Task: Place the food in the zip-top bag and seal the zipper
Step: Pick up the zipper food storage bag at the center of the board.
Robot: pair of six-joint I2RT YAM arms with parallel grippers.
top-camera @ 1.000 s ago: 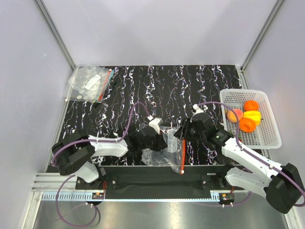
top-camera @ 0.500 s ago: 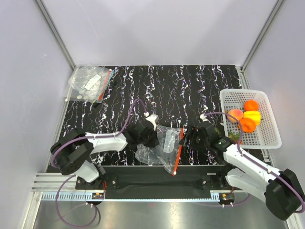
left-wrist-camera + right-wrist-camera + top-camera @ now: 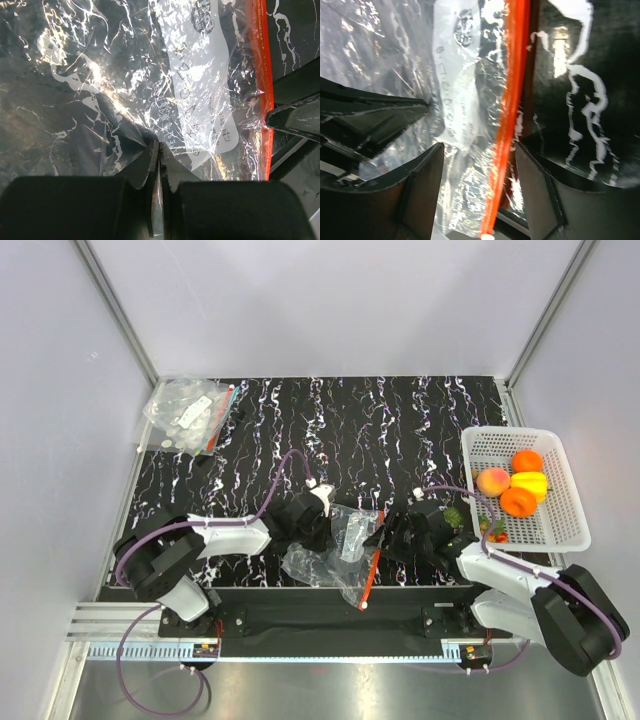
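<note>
Zip-top bag (image 3: pixel 330 558), one clear crumpled pouch, lies between the left gripper (image 3: pixel 318 528) and right gripper (image 3: pixel 386 536). Its red-orange zipper (image 3: pixel 372 565) runs just left of the right gripper, and its white tip passes the table's (image 3: pixel 260 430) near edge. Several fruits (image 3: pixel 516 502) sit in one basket (image 3: pixel 560 530) well right of that gripper, among them two orange, one peach-pink, one yellow.

Left wrist: jaws pinched together on bag film, with the white label (image 3: pixel 200 90) just beyond.

Right wrist: jaws apart, the zipper running between them.

The zip-top bag (image 3: pixel 330 558) lies at the desk's (image 3: pixel 400 420) near edge, left fingers (image 3: pixel 142 172) on its left, right fingers (image 3: pixel 422 185) on its right. The toy fruits (image 3: pixel 517 502) sit in a basket (image 3: pixel 485 445) far right.
</note>
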